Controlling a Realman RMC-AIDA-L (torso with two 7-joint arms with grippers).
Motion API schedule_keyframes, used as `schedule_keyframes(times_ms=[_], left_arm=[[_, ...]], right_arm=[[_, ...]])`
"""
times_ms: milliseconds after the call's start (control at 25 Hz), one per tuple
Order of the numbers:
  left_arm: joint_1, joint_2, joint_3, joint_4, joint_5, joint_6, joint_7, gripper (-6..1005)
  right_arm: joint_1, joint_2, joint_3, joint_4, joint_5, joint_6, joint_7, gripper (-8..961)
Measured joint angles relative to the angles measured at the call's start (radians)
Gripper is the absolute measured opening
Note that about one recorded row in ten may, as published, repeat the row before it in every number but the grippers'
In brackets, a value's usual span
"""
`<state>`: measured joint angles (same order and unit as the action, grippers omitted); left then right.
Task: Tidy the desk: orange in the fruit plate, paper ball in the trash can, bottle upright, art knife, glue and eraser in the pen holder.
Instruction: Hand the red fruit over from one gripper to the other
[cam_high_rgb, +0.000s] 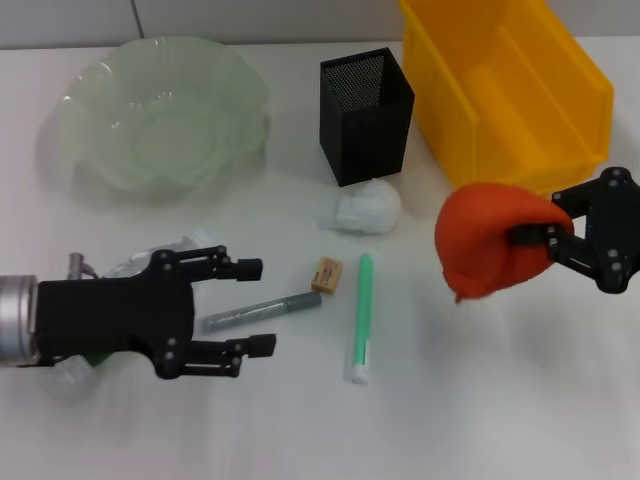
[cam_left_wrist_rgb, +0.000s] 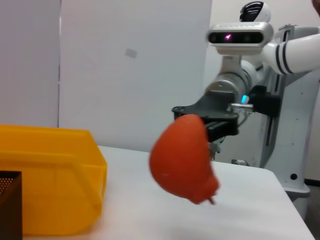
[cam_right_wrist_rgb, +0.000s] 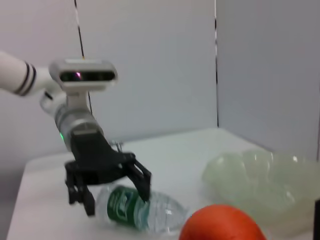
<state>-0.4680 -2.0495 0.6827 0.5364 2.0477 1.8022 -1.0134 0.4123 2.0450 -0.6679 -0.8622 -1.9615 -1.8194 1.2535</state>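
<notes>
My right gripper (cam_high_rgb: 541, 236) is shut on the orange (cam_high_rgb: 492, 242) and holds it above the table, just in front of the yellow trash can (cam_high_rgb: 510, 80); the left wrist view shows the orange (cam_left_wrist_rgb: 182, 157) in mid-air. My left gripper (cam_high_rgb: 256, 306) is open at the near left, over the lying bottle (cam_high_rgb: 150, 262), which it mostly hides; the bottle (cam_right_wrist_rgb: 142, 210) shows in the right wrist view. The grey art knife (cam_high_rgb: 262, 311), tan eraser (cam_high_rgb: 327, 274), green glue (cam_high_rgb: 361, 315) and paper ball (cam_high_rgb: 362, 210) lie mid-table. The pen holder (cam_high_rgb: 365, 115) and fruit plate (cam_high_rgb: 150, 115) stand behind them.
The trash can (cam_left_wrist_rgb: 50, 175) sits at the far right next to the pen holder (cam_left_wrist_rgb: 10, 200). The fruit plate (cam_right_wrist_rgb: 265, 180) holds nothing. The white table (cam_high_rgb: 480, 400) has open surface at the near right.
</notes>
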Motion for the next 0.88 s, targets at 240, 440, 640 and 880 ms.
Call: schedule_keyframes(times_ms=[240, 440, 640, 880], left_arm=[[-0.026, -0.017, 0.000, -0.009, -0.001, -0.035, -0.012, 720], [-0.044, -0.018, 0.000, -0.027, -0.004, -0.046, -0.013, 718], [-0.067, -0.020, 0.000, -0.049, -0.016, -0.073, -0.013, 715], [-0.100, -0.022, 0.001, -0.081, -0.035, -0.115, -0.010, 712]], right_arm=[[0.003, -0.003, 0.002, 0.102, 0.029, -0.012, -0.089, 45], [0.009, 0.003, 0.003, 0.143, 0.034, -0.014, -0.124, 45], [0.020, 0.008, 0.003, 0.175, 0.036, -0.018, -0.139, 45], [0.037, 0.028, 0.004, 0.198, 0.037, 0.008, -0.141, 46]])
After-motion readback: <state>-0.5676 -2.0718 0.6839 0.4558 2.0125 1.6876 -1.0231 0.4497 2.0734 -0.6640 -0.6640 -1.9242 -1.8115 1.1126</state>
